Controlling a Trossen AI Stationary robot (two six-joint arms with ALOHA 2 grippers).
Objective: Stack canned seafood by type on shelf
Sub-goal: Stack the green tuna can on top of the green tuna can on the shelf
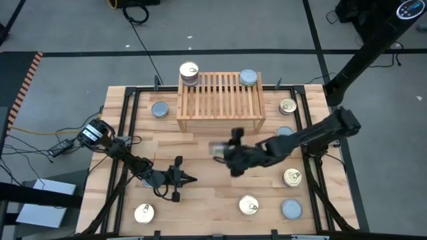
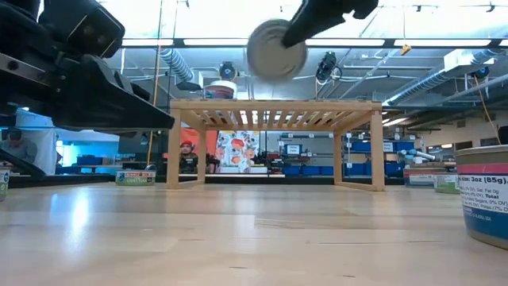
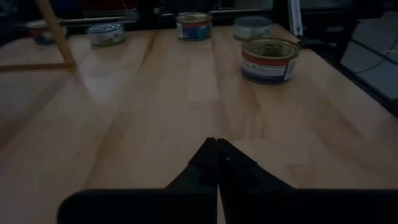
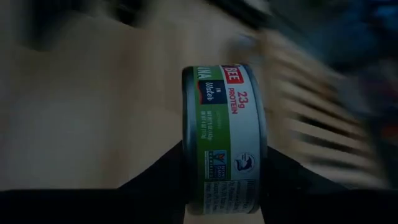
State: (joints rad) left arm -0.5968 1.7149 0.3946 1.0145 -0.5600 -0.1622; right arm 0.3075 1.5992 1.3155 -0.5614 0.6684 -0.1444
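The right gripper (image 4: 224,186) clamps a round metal tuna tin (image 4: 225,140) with a green-and-white paper label above the plank tabletop (image 1: 200,200), near the slatted wooden shelf (image 1: 220,100). The left gripper (image 3: 217,152) is clenched empty.

My right gripper (image 4: 224,186) has matt black fingers, and the tin (image 4: 224,140) between them wears a glossy green and white paper label around a smooth metal wall, with a dull silver metal end (image 2: 275,49). The table (image 1: 207,193) is pale planked wood with a soft sheen that mirrors the room lights, and the shelf (image 1: 220,100) on it is bare light wood with a slatted top. My left gripper (image 3: 217,168) is the same matt black, and the nearest gold-topped tin (image 3: 270,58) has a shiny ridged metal lid.
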